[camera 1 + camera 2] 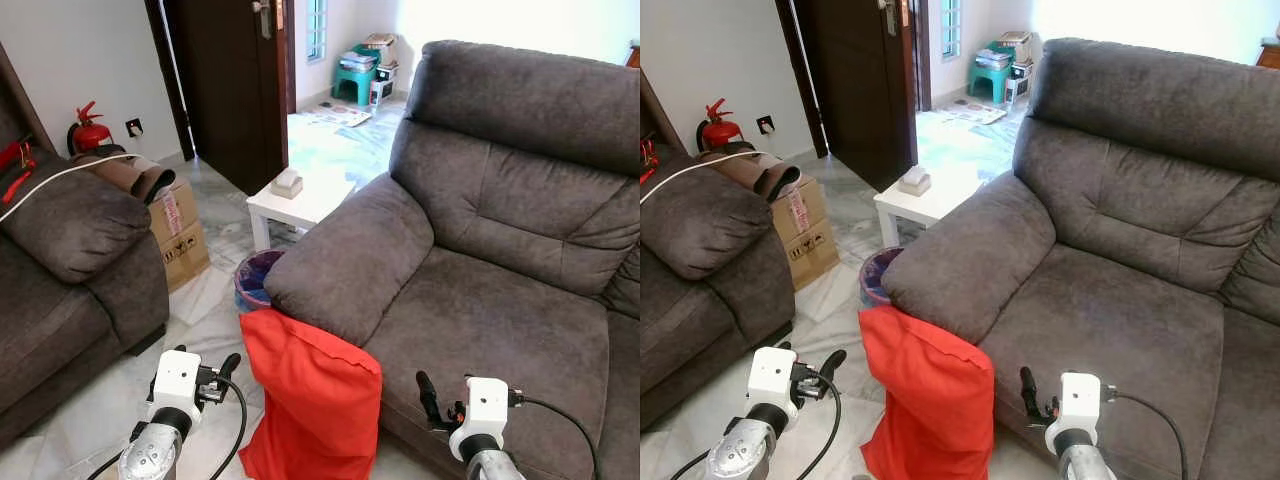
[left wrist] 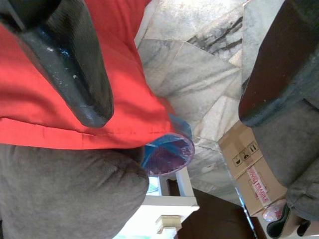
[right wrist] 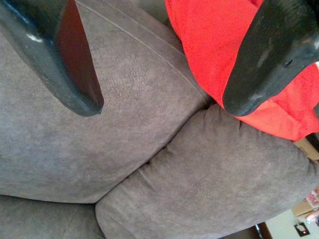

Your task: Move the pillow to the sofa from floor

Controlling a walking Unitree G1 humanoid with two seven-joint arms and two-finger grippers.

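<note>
Pillow [image 1: 312,405], red, stands on the marble floor [image 1: 205,320], leaning against the grey sofa [image 1: 480,300] armrest; left gripper [image 2: 169,64] and right gripper [image 3: 164,59] flank it, both jaws released, grasping nothing.

The red pillow [image 1: 312,405] stands on the floor, leaning against the front of the sofa [image 1: 500,300] at its armrest [image 1: 345,255], and the way straight up is clear. The seat [image 1: 495,335] beyond it lies bare and wide. To the pillow's left, a strip of marble floor [image 1: 205,320] runs open between the sofa and a second couch [image 1: 70,260] (the strip narrows farther back). There a blue bin [image 1: 255,280], a white side table [image 1: 300,205] and a cardboard box [image 1: 180,235] crowd it. The left gripper [image 1: 205,385] hangs over the open strip with fingers apart; the right gripper [image 1: 440,405] hangs over the seat's front edge, also spread.
</note>
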